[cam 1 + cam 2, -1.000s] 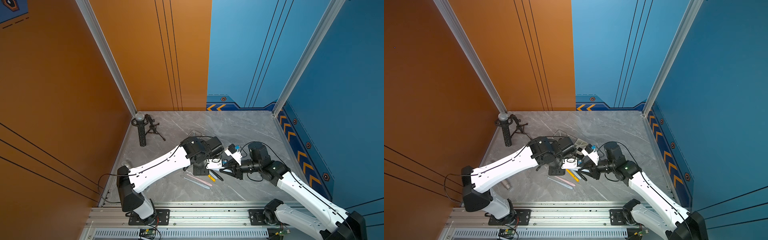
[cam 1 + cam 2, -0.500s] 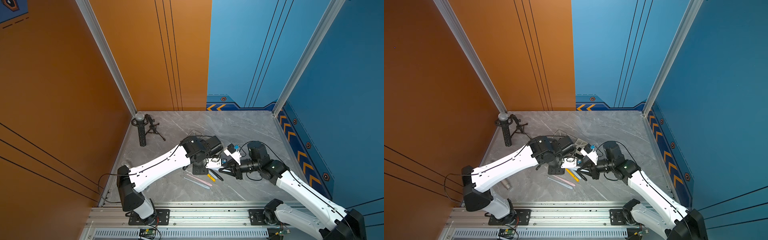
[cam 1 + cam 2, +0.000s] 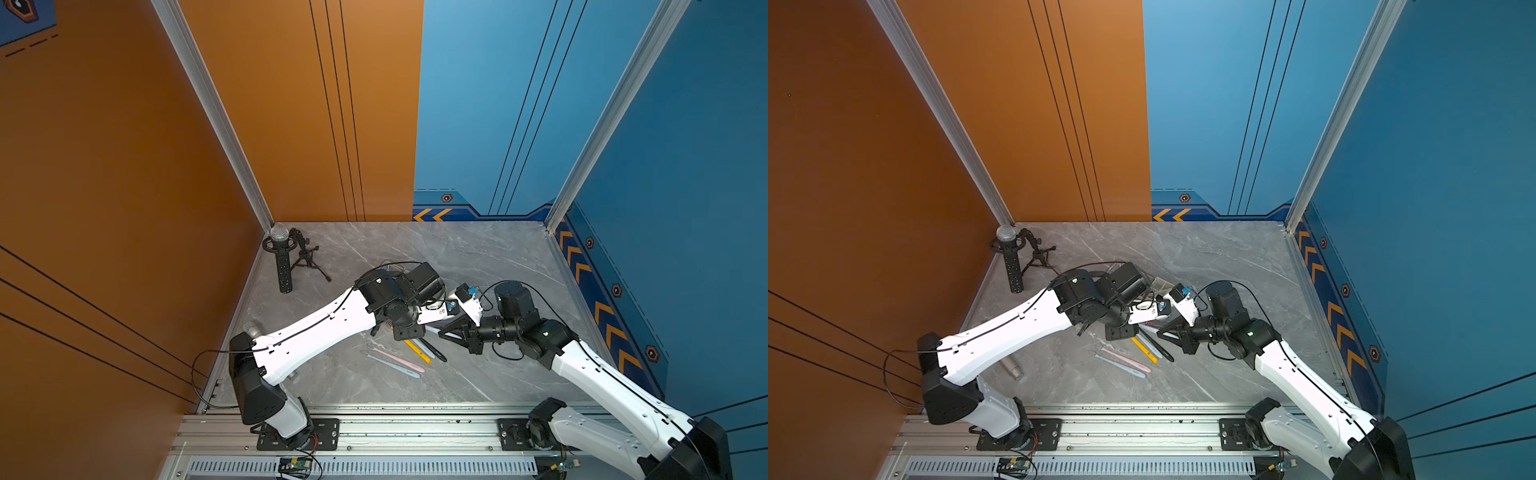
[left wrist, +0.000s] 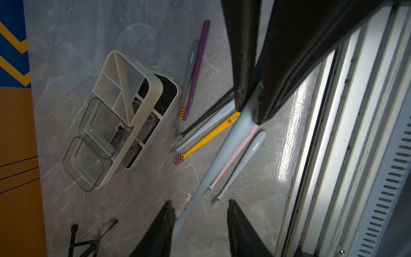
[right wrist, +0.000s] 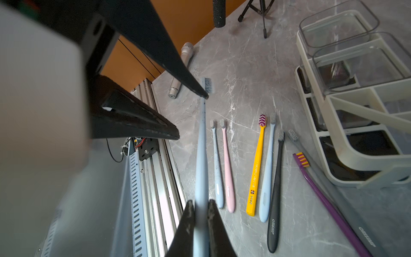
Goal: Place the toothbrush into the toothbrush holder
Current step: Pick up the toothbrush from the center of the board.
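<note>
- Eight toothbrushes in all: seven lie on the worktop [image 5: 255,66] and one is held.
- The seven lying ones are blue-grey [image 5: 216,169], pink [image 5: 228,169], yellow [image 5: 255,169], light blue [image 5: 267,169], black [image 5: 275,195], translucent grey [image 4: 189,73] and purple [image 5: 324,200].
- The toothbrush [image 5: 201,155] of the task is pale blue. It is lifted above the worktop beside the row, outside the toothbrush holder [image 5: 355,160].
- The right gripper [image 5: 201,201] is clamped on its handle.
- The left gripper [image 4: 200,201] stands open and grips nothing. The brush's head end passes close by one finger [image 4: 166,222].
- The holder is one white caddy with two clear cups [image 4: 100,120] [image 4: 84,164], standing next to the purple and grey brushes.
- There are two microphones: a black one on a stand [image 3: 282,266] and a silver one [image 5: 182,66] lying flat.
- Writing: the yellow handle reads "5460". The black, grey and blue-grey handles carry white lettering that seems to begin "ORIS".
- The wrist views show the lettering and the whole holder. In a top view only a corner of the holder [image 3: 1163,284] shows past the left arm, and no writing can be read.
</note>
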`<state>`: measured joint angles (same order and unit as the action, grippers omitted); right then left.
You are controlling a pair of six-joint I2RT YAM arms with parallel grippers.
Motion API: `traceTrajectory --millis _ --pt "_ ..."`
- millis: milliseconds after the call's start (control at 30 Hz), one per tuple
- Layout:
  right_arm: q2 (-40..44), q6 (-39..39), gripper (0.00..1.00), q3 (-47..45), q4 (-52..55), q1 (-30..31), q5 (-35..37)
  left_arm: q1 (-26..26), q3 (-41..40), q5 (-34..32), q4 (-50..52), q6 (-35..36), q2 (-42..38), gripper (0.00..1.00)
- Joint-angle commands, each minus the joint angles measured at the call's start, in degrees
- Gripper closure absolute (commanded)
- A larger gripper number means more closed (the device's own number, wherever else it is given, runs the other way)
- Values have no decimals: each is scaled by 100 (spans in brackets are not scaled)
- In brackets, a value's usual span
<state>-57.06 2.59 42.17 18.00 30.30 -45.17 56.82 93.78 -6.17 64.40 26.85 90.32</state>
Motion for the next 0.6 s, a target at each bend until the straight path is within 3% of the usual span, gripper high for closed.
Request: traceTrajectory --millis 0,267,367,433,567 --pt "213 93 100 103 24 -67 291 -79 3 -36 -121 -314 -105 47" --pt "599 190 100 90 55 -227 665 -111 -15 -341 -390 -1145 -307 43" --pt "781 191 100 74 53 -216 995 -139 -162 -234 -819 -1859 -587 41" --pt "986 124 100 -19 -35 -144 1294 -329 -288 -351 -1160 -2783 -826 41" --pt "1594 -11 100 -345 -330 145 1976 -946 -806 1000 -2064 -4269 -1338 43"
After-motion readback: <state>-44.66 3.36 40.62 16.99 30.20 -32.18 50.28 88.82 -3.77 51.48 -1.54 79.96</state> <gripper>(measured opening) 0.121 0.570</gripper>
